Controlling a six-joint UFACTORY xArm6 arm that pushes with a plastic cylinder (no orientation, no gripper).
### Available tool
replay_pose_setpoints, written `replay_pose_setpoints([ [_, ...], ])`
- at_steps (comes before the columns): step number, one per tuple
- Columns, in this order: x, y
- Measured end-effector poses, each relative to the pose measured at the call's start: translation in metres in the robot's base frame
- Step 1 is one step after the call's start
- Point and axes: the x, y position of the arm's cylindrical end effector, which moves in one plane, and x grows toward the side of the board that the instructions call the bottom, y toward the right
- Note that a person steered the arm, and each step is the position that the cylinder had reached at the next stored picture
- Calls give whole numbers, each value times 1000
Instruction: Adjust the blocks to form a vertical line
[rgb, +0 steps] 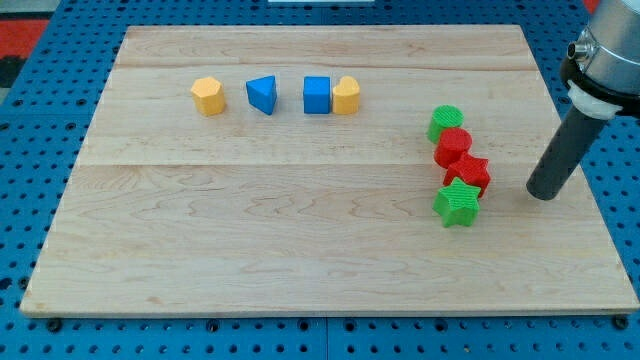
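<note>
Camera view, right of centre: a green cylinder (446, 122), red cylinder (452, 146), red star (469, 172) and green star (458, 204) stack in a slightly crooked column. My tip (543, 193), grasping nothing, rests well right of the red star. That star bulges right; a leftward nudge seems next.

Probably a robotics lab: wooden board (300, 240) on blue perforated bench (40, 110).

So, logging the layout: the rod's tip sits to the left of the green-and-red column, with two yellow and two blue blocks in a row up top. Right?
Not quite: in the camera view my tip sits to the right of the column, beside the red star and green star. The yellow-and-blue row is as you said.
</note>
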Motion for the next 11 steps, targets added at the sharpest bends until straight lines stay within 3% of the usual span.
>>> replay_pose_setpoints([
  [2, 0, -63],
  [4, 0, -71],
  [8, -11, 9],
  [10, -72, 36],
  [11, -128, 22],
])
